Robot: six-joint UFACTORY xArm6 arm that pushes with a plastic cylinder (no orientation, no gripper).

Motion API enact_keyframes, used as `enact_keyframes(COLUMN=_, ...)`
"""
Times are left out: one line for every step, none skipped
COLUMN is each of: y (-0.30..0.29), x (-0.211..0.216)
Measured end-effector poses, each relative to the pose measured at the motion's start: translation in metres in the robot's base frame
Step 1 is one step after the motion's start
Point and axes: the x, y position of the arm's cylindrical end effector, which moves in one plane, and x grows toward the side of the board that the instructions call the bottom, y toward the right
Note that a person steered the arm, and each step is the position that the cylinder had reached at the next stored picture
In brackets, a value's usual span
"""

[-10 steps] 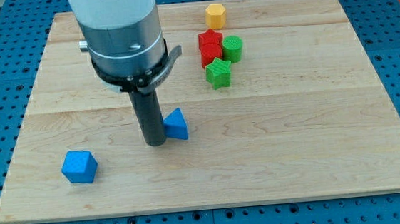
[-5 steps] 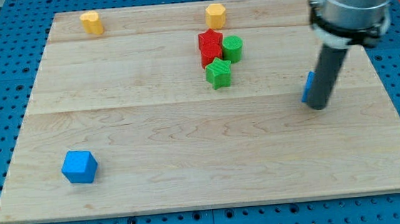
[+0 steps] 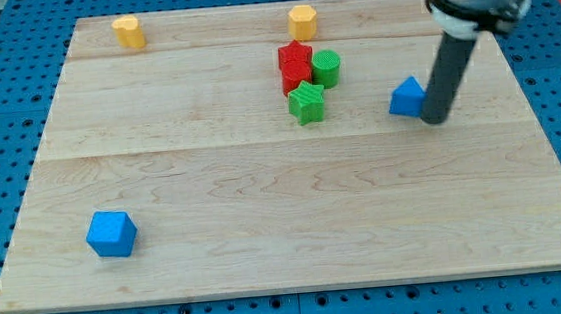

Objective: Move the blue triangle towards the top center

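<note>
The blue triangle lies on the wooden board, right of centre. My tip stands against its right side, touching it or nearly so. The rod rises from the tip toward the view's top right. The red block, the green cylinder and the green star-shaped block cluster to the triangle's left, near the top centre.
A yellow block sits at the top centre edge. Another yellow block is at the top left. A blue cube lies at the bottom left.
The blue triangle went from the board's middle to the right side, then slid left and up. My tip moved with it and now stands on its right side.
</note>
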Motion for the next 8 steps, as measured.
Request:
enact_keyframes(y=-0.007, x=-0.05)
enact_keyframes(y=0.01, x=-0.036)
enact_keyframes(y=-0.022, x=-0.034)
enact_keyframes(y=-0.051, x=-0.035)
enact_keyframes(y=-0.083, x=-0.05)
enact_keyframes(y=-0.083, x=-0.088)
enact_keyframes(y=-0.072, x=-0.129)
enact_keyframes(y=-0.031, x=-0.139)
